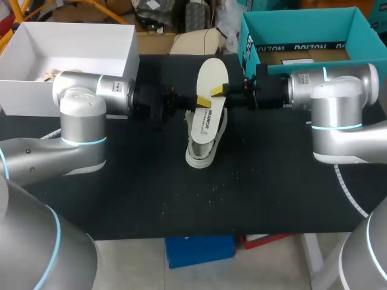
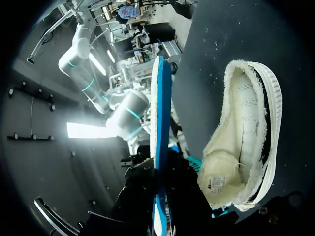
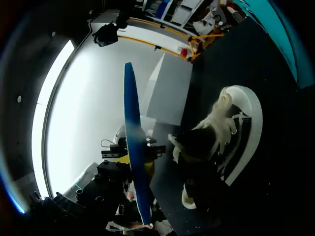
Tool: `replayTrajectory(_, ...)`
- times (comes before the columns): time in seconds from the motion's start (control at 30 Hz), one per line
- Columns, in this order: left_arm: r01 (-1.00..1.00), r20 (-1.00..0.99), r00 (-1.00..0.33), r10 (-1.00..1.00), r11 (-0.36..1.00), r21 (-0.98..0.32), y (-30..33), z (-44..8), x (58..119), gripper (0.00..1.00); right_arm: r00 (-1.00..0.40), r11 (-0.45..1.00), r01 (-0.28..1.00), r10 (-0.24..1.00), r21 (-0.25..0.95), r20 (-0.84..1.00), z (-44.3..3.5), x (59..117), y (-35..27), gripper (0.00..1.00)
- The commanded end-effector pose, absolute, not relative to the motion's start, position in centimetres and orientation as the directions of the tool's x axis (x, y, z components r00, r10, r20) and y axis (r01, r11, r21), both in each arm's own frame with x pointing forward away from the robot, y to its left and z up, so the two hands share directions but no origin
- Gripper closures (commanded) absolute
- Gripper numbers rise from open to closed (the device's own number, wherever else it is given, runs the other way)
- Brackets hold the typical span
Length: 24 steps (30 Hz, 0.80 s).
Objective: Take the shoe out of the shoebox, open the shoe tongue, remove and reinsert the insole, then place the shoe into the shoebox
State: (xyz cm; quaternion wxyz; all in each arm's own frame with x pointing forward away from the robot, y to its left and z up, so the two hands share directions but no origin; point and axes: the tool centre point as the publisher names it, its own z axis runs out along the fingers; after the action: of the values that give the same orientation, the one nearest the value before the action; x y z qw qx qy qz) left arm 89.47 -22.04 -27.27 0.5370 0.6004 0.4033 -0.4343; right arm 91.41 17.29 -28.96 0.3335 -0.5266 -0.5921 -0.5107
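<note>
A cream insole (image 1: 211, 75) hangs flat over the middle of the black table, just above the white knit shoe (image 1: 199, 158) lying there. My left gripper (image 1: 202, 101) comes in from the left and is shut on the insole's near edge. In the left wrist view the insole (image 2: 160, 123) runs edge-on out of that gripper, with the shoe (image 2: 246, 147) beside it, fleecy opening showing. My right gripper (image 1: 216, 92) faces it from the right, one yellow tip over the insole, jaws open. The right wrist view shows the blue-backed insole (image 3: 133, 147) edge-on and the shoe (image 3: 231, 128) beyond.
The open teal shoebox (image 1: 302, 27) stands at the back right behind my right arm. A white box (image 1: 36, 90) sits at the back left. Black table (image 1: 272, 181) extends in front of the shoe.
</note>
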Motion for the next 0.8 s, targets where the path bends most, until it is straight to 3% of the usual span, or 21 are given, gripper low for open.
replayTrajectory(0.03, 0.966, -0.964, 0.255, 0.077, -0.068, 0.25, -21.0, -26.8, 87.0, 1.0, -0.23, -0.012, 0.965, 0.438, 0.262, 0.869, -27.4, 90.9, 15.6, 0.0)
replayTrajectory(0.5, 0.997, -0.965, 0.037, 0.259, -0.071, 0.019, -18.3, -28.3, 81.2, 1.0, -0.351, 0.027, 0.907, 0.598, 0.419, 0.721, -25.6, 87.5, 10.1, 0.0)
replayTrajectory(0.8, 0.995, -0.954, -0.003, 0.298, -0.092, -0.031, -16.3, -29.3, 79.0, 1.0, -0.414, 0.076, 0.878, 0.619, 0.473, 0.668, -24.7, 86.4, 9.0, 0.0)
